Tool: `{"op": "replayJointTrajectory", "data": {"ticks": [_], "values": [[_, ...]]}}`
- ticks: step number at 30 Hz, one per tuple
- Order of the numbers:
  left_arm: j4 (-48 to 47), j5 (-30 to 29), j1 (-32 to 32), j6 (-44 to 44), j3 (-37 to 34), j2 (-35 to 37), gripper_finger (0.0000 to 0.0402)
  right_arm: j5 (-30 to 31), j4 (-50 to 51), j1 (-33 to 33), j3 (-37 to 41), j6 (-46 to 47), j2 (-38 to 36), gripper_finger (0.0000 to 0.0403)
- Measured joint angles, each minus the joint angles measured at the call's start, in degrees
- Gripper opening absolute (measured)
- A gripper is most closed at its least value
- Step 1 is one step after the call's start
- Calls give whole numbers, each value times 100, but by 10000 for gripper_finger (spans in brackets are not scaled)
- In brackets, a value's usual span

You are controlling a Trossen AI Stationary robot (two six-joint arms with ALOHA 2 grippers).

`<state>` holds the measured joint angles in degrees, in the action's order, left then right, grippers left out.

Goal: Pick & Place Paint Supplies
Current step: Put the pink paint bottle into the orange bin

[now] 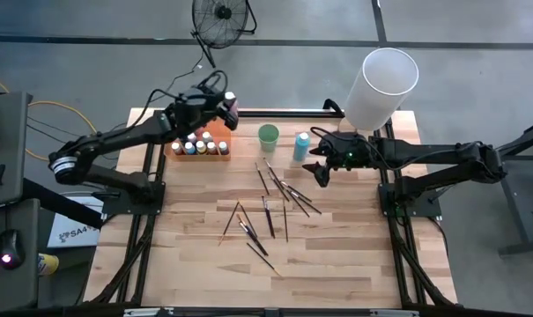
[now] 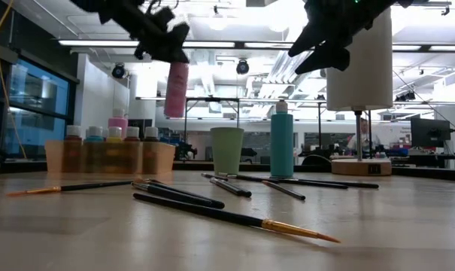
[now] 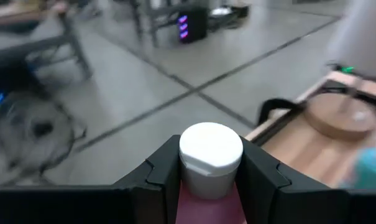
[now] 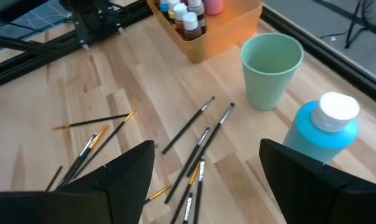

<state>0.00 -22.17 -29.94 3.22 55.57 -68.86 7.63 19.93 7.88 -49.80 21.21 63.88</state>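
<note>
The table [image 1: 336, 255] carries an orange tray [image 1: 215, 153] at its far left, already holding small paint bottles [image 1: 196, 146], so it serves as the collecting place. High up, just right of the tray, the left pincer [image 2: 169, 47] clamps a pink bottle [image 2: 176, 89] upright by its neck, likely for lowering in. Right of the tray, past the green cup [image 1: 268, 137], the blue bottle [image 1: 301, 146] stands; the right pincer [image 1: 322, 164] hovers beside it, spread wide and empty. Brushes [image 1: 268, 216] lie scattered nearer the front.

A green cup [image 1: 268, 137] stands upright on the wooden tabletop [image 1: 336, 255], near an orange tray [image 1: 220, 152]; a floor fan [image 1: 222, 19] sits beyond.
</note>
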Motion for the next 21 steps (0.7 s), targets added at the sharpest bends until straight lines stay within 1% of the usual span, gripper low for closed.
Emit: {"op": "replayJointTrajectory", "data": {"ticks": [4,6,8,13,17,21], "values": [[-65,-296,-349,560,-393,-118,114,59,-1,0,0,71,2,286],[6,-543,-528,823,-492,-131,114,61,-1,0,0,137,2,286],[102,-655,-749,1056,-574,-129,114,59,-1,0,0,149,2,286],[33,-617,-1102,1215,-795,-179,114,145,-1,0,2,151,2,286],[72,-538,-1140,1251,-970,-313,114,153,-1,0,2,151,3,286],[458,-575,-1131,1260,-1128,-460,114,297,-1,0,2,151,4,286]]}}
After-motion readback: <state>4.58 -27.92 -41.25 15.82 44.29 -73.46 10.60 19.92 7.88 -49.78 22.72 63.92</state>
